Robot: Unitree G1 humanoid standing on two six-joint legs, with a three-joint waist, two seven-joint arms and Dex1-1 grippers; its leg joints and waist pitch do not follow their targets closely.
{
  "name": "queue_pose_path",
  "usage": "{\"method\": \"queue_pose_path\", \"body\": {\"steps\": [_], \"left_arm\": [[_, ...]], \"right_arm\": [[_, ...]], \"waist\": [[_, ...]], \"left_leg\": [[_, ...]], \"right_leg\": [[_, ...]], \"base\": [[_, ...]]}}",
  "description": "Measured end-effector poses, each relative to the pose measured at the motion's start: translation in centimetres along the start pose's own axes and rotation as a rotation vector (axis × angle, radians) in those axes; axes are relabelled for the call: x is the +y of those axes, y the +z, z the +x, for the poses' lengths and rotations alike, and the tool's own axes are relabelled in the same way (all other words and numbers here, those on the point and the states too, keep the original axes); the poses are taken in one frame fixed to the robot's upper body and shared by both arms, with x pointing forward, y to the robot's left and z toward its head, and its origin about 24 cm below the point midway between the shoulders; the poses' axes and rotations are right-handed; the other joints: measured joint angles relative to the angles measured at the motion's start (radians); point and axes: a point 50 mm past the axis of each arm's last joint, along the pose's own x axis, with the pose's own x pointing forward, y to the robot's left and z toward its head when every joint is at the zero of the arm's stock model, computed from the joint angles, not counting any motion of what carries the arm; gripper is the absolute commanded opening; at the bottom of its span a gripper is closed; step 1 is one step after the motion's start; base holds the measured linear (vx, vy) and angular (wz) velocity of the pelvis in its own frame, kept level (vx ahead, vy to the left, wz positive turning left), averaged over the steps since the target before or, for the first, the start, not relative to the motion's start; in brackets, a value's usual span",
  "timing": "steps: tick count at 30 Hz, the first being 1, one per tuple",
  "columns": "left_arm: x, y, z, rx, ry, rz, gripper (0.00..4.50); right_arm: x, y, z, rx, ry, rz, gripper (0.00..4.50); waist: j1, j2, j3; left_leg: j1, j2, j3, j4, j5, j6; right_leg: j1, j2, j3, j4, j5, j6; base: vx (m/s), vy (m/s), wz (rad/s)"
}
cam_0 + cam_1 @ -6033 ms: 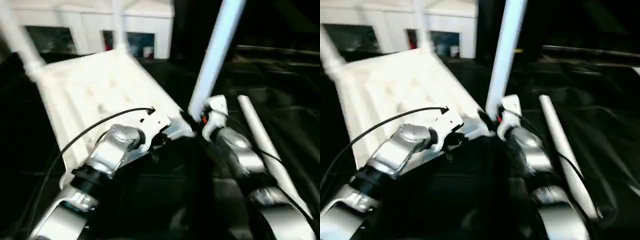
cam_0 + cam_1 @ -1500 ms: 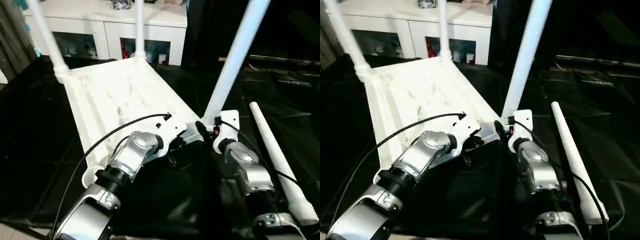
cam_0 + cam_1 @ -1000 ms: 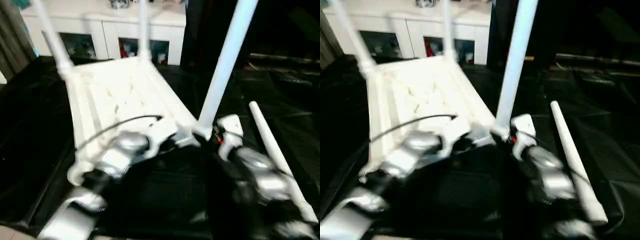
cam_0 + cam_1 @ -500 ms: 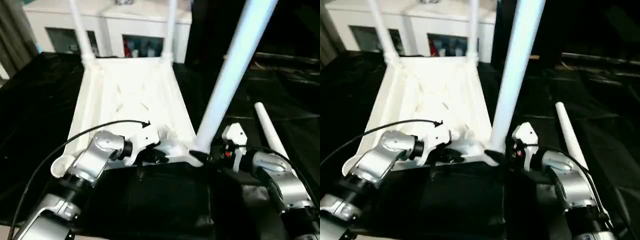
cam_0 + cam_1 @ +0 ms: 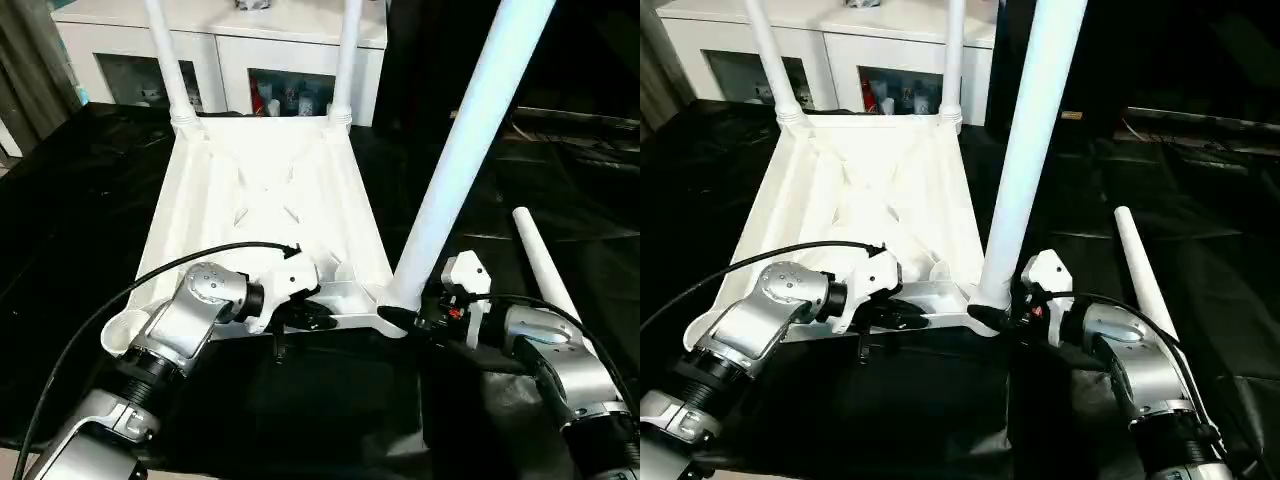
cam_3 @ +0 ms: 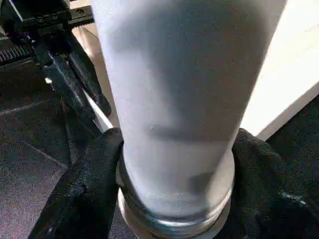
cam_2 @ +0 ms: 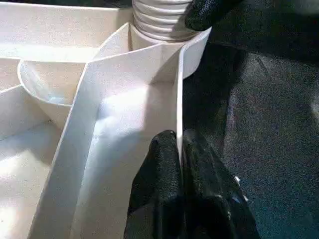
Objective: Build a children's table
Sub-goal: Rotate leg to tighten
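Children's table [image 5: 262,195] lies upside down at frame centre on black cloth [image 5: 70,200], three legs up, fourth leg [image 5: 545,275] loose at right. Left gripper [image 7: 178,149] pinched tight on near rim; right gripper [image 6: 174,164] fingers clasp base of near-right leg [image 5: 470,150].

Table [image 5: 70,190]: large, draped in glossy black cloth with creases catching the light. Cabinet [image 5: 230,45]: white, low, against the far side; 2 glass doors with small coloured items behind them. Curtain [image 5: 30,60]: grey-brown, at far left. Far right: dark, indistinct.
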Motion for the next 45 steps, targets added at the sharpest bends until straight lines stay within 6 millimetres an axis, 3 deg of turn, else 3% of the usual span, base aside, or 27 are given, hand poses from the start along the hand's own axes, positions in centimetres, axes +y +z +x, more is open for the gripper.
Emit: {"method": "queue_pose_path", "body": {"steps": [3, 8, 13, 17, 18, 21, 26, 30, 33, 39, 45], "left_arm": [[0.1, 0.0, 0.2, -0.003, 0.032, -0.009, 0.00], [0.9, 1.0, 2.3, -0.003, 0.164, -0.049, 0.00], [1.7, 2.8, 5.4, -0.001, 0.296, -0.115, 0.00], [1.5, 3.3, 6.3, 0.002, 0.326, -0.134, 0.00], [1.5, 3.3, 6.4, 0.003, 0.326, -0.133, 0.00], [1.4, 3.3, 6.4, 0.004, 0.324, -0.130, 0.00], [1.5, 3.1, 5.9, 0.006, 0.316, -0.117, 0.00], [1.3, 2.4, 4.6, 0.004, 0.270, -0.092, 0.00], [1.0, 1.4, 3.0, 0.000, 0.185, -0.052, 0.00], [0.0, 0.4, 0.9, -0.004, 0.020, -0.028, 0.00], [-0.1, 0.0, 0.1, 0.008, -0.024, -0.028, 0.00]], "right_arm": [[-0.1, -0.2, 0.4, -0.024, -0.070, 0.029, 2.72], [-1.3, -0.5, 2.0, -0.072, -0.351, 0.118, 2.72], [-2.3, -0.3, 3.7, -0.094, -0.653, 0.208, 2.70], [-2.4, -0.1, 4.3, -0.091, -0.717, 0.220, 2.70], [-2.4, -0.1, 4.4, -0.096, -0.721, 0.221, 3.05], [-2.4, -0.1, 4.5, -0.114, -0.724, 0.231, 3.42], [-2.2, 0.0, 4.6, -0.123, -0.667, 0.233, 3.66], [-2.0, -0.2, 3.3, -0.094, -0.534, 0.201, 3.66], [-1.3, -0.5, 1.8, -0.033, -0.370, 0.113, 3.66], [-0.1, 0.2, 1.0, -0.009, -0.142, 0.043, 3.66], [0.3, 0.7, 0.4, -0.001, -0.038, 0.020, 3.66]], "waist": [[-0.003, 0.000, 0.000], [-0.017, -0.001, -0.001], [-0.016, -0.002, -0.001], [-0.014, -0.003, -0.005], [-0.014, -0.003, -0.005], [-0.014, -0.003, -0.005], [-0.017, -0.003, -0.005], [-0.020, -0.003, -0.005], [-0.017, -0.002, -0.004], [-0.004, -0.003, -0.004], [0.001, -0.004, -0.003]], "left_leg": [[0.001, 0.000, 0.000, 0.001, 0.000, 0.000], [0.003, 0.000, 0.001, 0.001, 0.000, -0.001], [0.003, -0.001, 0.001, 0.001, 0.000, -0.001], [0.002, -0.001, 0.001, 0.001, 0.000, -0.001], [0.002, -0.001, 0.001, 0.001, 0.000, -0.001], [0.002, -0.001, 0.001, 0.001, 0.000, -0.001], [0.001, -0.001, 0.001, 0.001, 0.000, -0.001], [0.000, 0.000, 0.001, -0.001, 0.000, -0.001], [0.001, 0.000, 0.000, -0.002, 0.000, -0.001], [0.001, 0.000, 0.001, 0.000, 0.000, -0.001], [0.000, 0.000, 0.001, 0.000, 0.000, -0.001]], "right_leg": [[0.000, 0.000, 0.000, 0.001, 0.000, 0.000], [0.001, 0.000, 0.001, 0.002, 0.001, 0.000], [0.001, 0.000, 0.003, 0.002, 0.001, 0.001], [0.003, 0.000, 0.003, 0.002, 0.001, 0.001], [0.003, 0.000, 0.003, 0.002, 0.001, 0.001], [0.003, 0.000, 0.003, 0.001, 0.001, 0.001], [0.002, 0.000, 0.003, 0.001, 0.001, 0.001], [0.002, 0.000, 0.003, 0.001, 0.000, 0.003], [0.002, 0.000, 0.003, 0.001, -0.001, 0.004], [0.001, 0.000, 0.003, 0.001, 0.000, 0.003], [0.001, 0.000, 0.004, 0.001, 0.000, 0.003]], "base": [[0.000, 0.000, 0.00], [0.000, 0.000, 0.00], [0.000, 0.000, 0.00], [0.000, 0.000, 0.00], [0.000, 0.000, 0.00], [0.000, 0.000, 0.00], [0.000, 0.000, 0.00], [0.000, 0.000, 0.00], [0.000, 0.000, 0.00], [0.000, 0.000, 0.00], [0.000, 0.000, 0.00]]}}
